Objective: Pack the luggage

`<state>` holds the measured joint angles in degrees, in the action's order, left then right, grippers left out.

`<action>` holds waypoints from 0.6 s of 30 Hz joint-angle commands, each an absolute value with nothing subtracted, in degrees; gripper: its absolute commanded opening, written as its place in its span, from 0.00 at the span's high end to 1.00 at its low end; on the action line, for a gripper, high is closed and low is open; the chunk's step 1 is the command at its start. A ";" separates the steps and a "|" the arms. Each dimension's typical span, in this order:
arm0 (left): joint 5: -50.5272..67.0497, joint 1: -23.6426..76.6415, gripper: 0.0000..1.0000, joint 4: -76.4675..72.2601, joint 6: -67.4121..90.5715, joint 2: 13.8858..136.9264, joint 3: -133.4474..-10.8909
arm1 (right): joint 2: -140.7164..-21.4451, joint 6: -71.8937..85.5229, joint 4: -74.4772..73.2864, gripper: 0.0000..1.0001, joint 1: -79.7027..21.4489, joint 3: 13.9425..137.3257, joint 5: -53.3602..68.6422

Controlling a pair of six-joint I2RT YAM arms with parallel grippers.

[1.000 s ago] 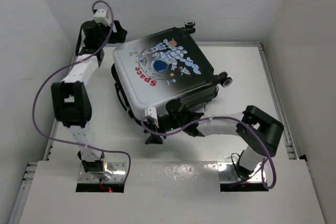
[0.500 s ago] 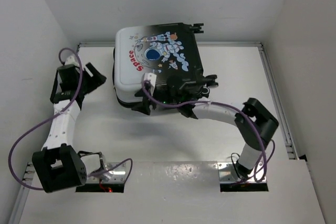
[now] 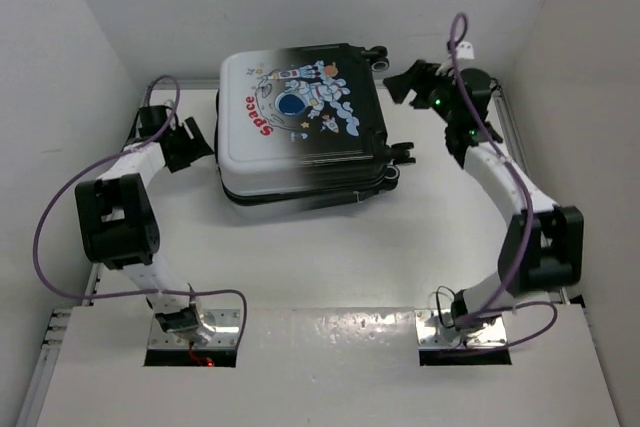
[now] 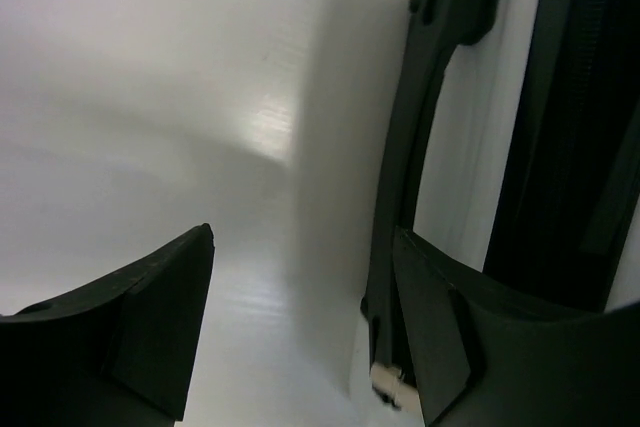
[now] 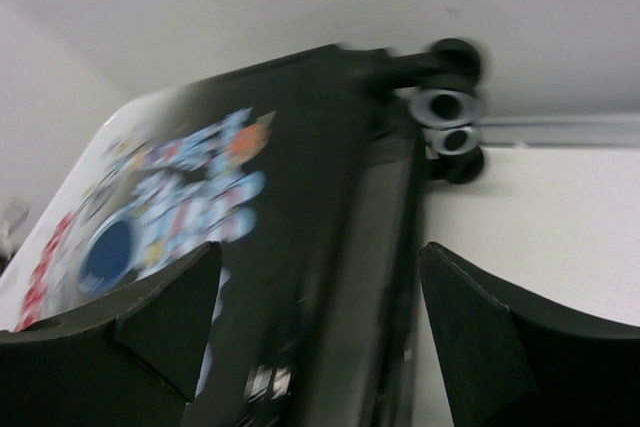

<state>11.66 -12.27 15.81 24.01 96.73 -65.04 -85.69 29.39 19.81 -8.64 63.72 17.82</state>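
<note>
The left gripper [image 3: 195, 144] is sitting with its fingers [image 4: 160, 317] apart and nothing between them. It has dropped from the back corner, and the luggage [image 3: 300, 132] is now lying just to its right, with the side handle [image 4: 415, 137] nearest. The luggage is lying shut, astronaut side up, between the two grippers. A second ago it was skewed, with the right gripper at its near edge; now it is sitting square. The right gripper [image 3: 408, 80] is hovering off the far right corner with its jaws wide and empty and the wheels [image 5: 450, 107] just ahead of it. The shell is looking closed, so the arms are probably bracketing it to straighten or zip it.
</note>
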 commanded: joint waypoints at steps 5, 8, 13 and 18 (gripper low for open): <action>16.52 -10.37 0.26 9.59 19.86 103.18 -69.87 | -104.66 44.39 16.35 0.24 -2.55 79.34 14.52; 18.53 -9.32 0.26 8.53 19.25 103.79 -70.40 | -115.01 48.49 14.41 0.39 -2.02 88.11 8.27; 21.09 -8.27 0.30 7.29 18.73 105.46 -70.40 | -129.69 56.51 18.36 0.55 -1.14 97.90 12.57; 22.76 -7.73 0.30 6.77 18.72 106.87 -69.35 | -136.57 63.45 19.60 0.53 -2.81 105.19 12.39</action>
<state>18.15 -9.72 8.73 19.03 106.06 -69.10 -135.11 57.06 16.23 -1.63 99.79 12.16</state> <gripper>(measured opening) 0.702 0.466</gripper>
